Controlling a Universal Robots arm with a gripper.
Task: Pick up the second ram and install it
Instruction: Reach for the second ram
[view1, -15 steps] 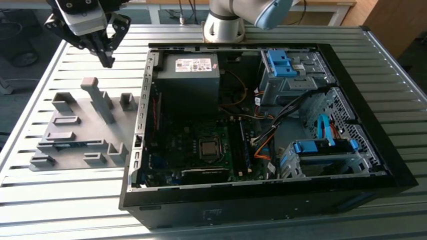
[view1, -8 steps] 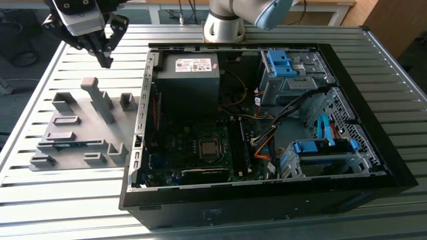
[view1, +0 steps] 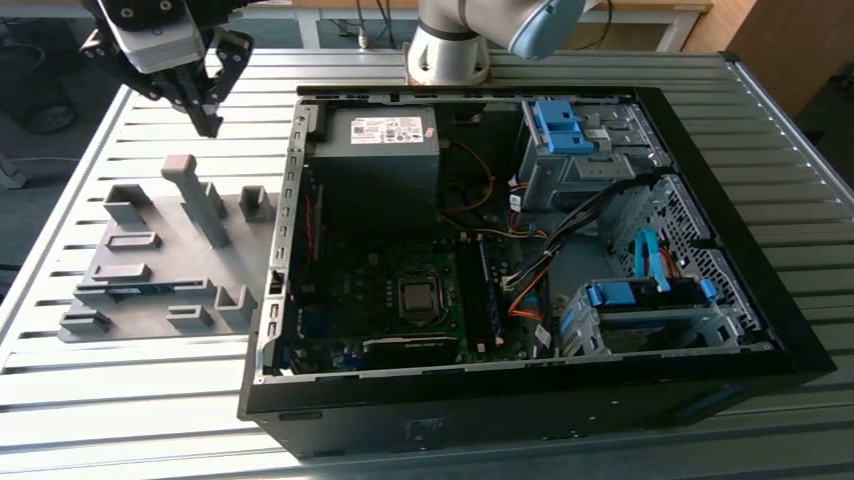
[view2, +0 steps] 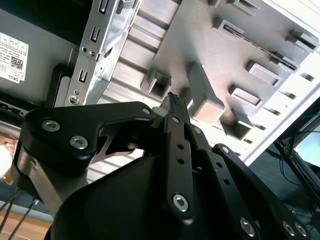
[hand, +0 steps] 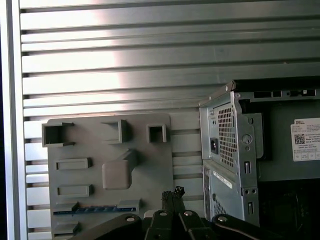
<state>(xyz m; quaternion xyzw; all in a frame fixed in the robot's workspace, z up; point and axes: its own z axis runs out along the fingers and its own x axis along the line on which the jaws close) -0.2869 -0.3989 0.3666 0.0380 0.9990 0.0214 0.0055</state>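
Observation:
The second ram (view1: 140, 290) is a thin blue-green stick standing on edge in a slot of the grey fixture plate (view1: 160, 260), on the exterior view's left of the open computer case. In the first wrist view the second ram (hand: 95, 208) shows as a blue-green strip low on the plate (hand: 150, 165). My gripper (view1: 210, 126) hangs high above the plate's edge next to the case, well away from the stick. Its black fingers (hand: 172, 196) meet at the tips with nothing between them, and they also appear closed in the second wrist view (view2: 173, 102).
The open black case (view1: 534, 400) holds a power supply (view1: 380, 135), a processor socket (view1: 420, 298) with memory slots (view1: 489, 290) beside it, and blue drive clips (view1: 561, 125). A tall grey post (view1: 203, 205) rises from the plate. The arm's base (view1: 447, 55) stands behind the case.

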